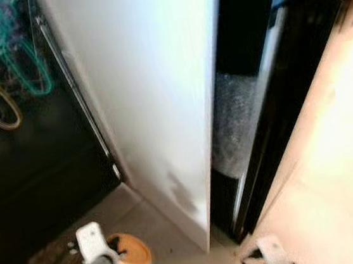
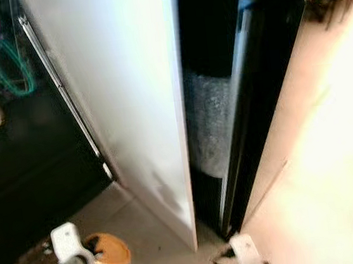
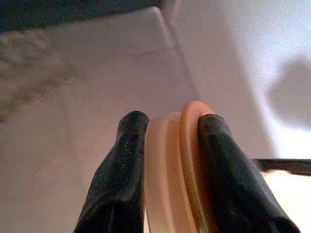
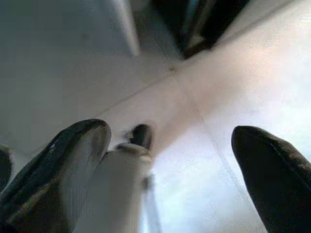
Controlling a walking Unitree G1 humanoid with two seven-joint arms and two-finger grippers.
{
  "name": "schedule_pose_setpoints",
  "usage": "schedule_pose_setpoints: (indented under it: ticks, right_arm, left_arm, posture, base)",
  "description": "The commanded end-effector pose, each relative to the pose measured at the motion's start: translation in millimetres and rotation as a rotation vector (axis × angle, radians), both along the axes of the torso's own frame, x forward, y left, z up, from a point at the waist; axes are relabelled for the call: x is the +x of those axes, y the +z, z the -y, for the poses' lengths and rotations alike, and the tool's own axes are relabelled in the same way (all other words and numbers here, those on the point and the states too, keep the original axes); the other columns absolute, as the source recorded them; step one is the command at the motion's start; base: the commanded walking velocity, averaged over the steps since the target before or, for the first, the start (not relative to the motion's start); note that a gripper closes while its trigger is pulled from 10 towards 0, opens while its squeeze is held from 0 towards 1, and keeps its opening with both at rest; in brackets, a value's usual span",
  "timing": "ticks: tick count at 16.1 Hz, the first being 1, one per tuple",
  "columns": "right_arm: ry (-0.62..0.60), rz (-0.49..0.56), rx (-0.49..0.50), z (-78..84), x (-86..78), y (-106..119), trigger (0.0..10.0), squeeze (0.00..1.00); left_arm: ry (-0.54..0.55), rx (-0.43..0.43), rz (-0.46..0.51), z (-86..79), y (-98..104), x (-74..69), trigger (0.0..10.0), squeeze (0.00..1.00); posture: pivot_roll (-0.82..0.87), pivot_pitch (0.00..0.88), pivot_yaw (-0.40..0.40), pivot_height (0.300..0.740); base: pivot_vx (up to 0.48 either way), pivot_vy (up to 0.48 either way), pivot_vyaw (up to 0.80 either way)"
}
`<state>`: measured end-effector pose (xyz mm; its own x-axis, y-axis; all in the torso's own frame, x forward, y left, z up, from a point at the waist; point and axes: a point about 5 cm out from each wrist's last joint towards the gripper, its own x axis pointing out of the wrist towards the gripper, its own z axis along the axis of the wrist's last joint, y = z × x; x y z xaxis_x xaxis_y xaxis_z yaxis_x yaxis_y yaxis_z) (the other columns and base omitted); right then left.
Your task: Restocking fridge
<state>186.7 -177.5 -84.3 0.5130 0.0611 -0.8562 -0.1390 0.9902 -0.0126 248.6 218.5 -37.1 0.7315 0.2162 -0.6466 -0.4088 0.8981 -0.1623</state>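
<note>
Fridge door (image 1: 153, 96) is seen edge-on at centre, w/ handle (image 1: 76, 92) on its left. A container (image 1: 132, 255) is held in left gripper (image 3: 167, 145), well above floor (image 1: 171, 253), left of door's bottom corner.

Whole head view was soft w/ motion blur. White fridge door (image 1: 146, 91) glared hard, floor (image 1: 334, 171) right of it blown out; left of it deep shade. Right wrist fingers (image 4: 73, 160) out of focus.
</note>
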Motion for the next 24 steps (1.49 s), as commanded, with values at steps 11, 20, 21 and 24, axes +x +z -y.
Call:
schedule_pose_setpoints:
  ticks: [11,20,21,24]
  right_arm:
    - [-0.103,0.048,-0.008,8.8,15.5,9,10.0,0.00]
    - [-0.144,0.053,0.007,9.4,11.5,7,10.0,0.00]
    - [-0.153,0.048,0.007,9.3,8.5,5,10.0,0.00]
    - [-0.156,0.046,0.012,9.0,-0.2,1,10.0,0.00]
  left_arm:
    - [0.137,-0.105,-0.061,3.0,-15,-16.6,10.0,0.00]
    - [0.231,-0.113,-0.125,-19.7,-27,-45.6,10.0,0.00]
    - [0.233,-0.109,-0.144,-21.7,-31,-52.6,10.0,0.00]
    - [0.238,-0.101,-0.187,-26.4,-39,-72.5,10.0,0.00]
  posture:
    - [-0.14,0.000,0.037,0.740]
    - [-0.09,0.000,0.033,0.740]
    - [-0.09,0.000,0.037,0.740]
    - [-0.09,0.000,0.031,0.740]
  base:
    - [0.000,0.000,-0.75]
    - [0.000,0.000,0.00]
    - [0.000,0.000,0.00]
    - [0.000,0.000,0.00]
